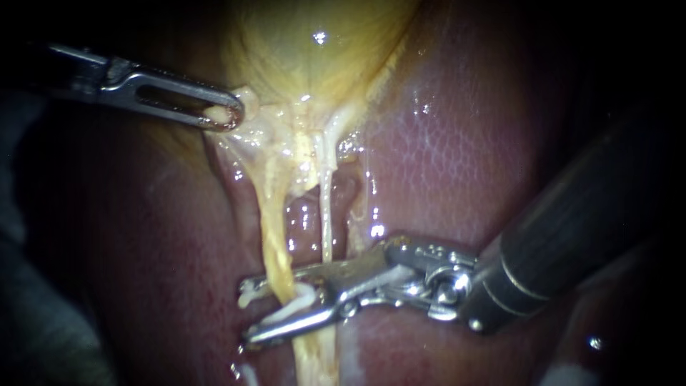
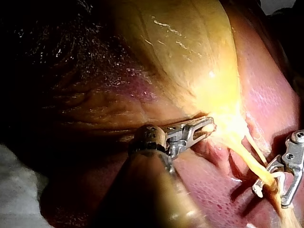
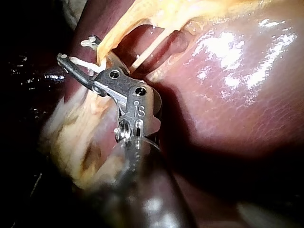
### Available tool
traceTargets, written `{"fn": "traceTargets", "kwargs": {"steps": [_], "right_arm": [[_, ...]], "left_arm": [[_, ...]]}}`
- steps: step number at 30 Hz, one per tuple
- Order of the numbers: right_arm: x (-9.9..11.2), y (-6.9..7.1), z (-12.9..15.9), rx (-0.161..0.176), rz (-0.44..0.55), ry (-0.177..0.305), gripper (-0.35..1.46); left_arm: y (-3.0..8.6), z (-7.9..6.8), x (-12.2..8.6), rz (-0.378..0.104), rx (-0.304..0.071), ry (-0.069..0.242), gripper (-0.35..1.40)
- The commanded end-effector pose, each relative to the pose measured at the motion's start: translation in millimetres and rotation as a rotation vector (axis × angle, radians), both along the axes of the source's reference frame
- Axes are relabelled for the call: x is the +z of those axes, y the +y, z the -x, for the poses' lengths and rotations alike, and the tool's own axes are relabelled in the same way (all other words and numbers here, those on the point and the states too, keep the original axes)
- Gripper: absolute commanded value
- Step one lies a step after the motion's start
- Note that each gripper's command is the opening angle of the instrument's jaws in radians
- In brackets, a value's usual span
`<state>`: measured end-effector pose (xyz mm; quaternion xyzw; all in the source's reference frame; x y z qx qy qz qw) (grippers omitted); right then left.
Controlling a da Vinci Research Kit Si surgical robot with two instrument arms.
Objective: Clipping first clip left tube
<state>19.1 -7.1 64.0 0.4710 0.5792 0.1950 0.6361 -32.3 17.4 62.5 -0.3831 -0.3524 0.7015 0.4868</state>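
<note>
Just below the gallbladder [image 1: 314, 64], the right tool [image 1: 249, 314] is gripping a white clip [image 1: 299, 306] in its spread jaws, straddling the left tube [image 1: 275, 236] squarely so the clip can close across it. At the gallbladder's neck, the left tool [image 1: 223, 114] is pinching tissue, apparently stretching that tube taut for the clip.

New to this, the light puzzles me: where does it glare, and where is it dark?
Endoscope view: wet glints on the gallbladder and liver, corners black. Left wrist view: gallbladder glares ahead of my left instrument. Right wrist view: broad white glare on the liver, shadow beside my right instrument.
</note>
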Motion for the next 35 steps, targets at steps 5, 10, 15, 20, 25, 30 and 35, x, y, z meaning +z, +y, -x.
{"fn": "traceTargets", "kwargs": {"steps": [5,10,15,20,25,30,35], "right_arm": [[-0.2,1.0,0.2,0.01,-0.037,-0.015,0.23],[-0.6,1.5,0.5,0.005,-0.09,-0.034,-0.12],[-0.7,1.4,0.6,0.002,-0.112,-0.042,-0.35],[-0.6,1.3,0.9,-0.006,-0.13,-0.058,-0.35],[-0.6,1.2,1.0,-0.01,-0.124,-0.074,-0.35],[-0.5,1.2,1.1,-0.01,-0.123,-0.074,-0.35],[-0.5,1.2,1.1,-0.01,-0.123,-0.074,-0.35]], "left_arm": [[0.0,0.0,-0.1,0.0,0.0,0.0,-0.35],[0.1,0.0,-0.1,0.0,0.001,0.0,-0.35],[0.1,0.0,-0.1,0.0,0.0,0.0,-0.35],[0.1,0.0,-0.1,0.0,0.0,0.0,-0.35],[0.1,0.0,-0.1,0.0,0.0,0.0,-0.35],[0.1,0.0,-0.1,0.0,0.0,0.0,-0.35],[0.1,0.0,-0.1,0.0,0.0,0.0,-0.35]]}}
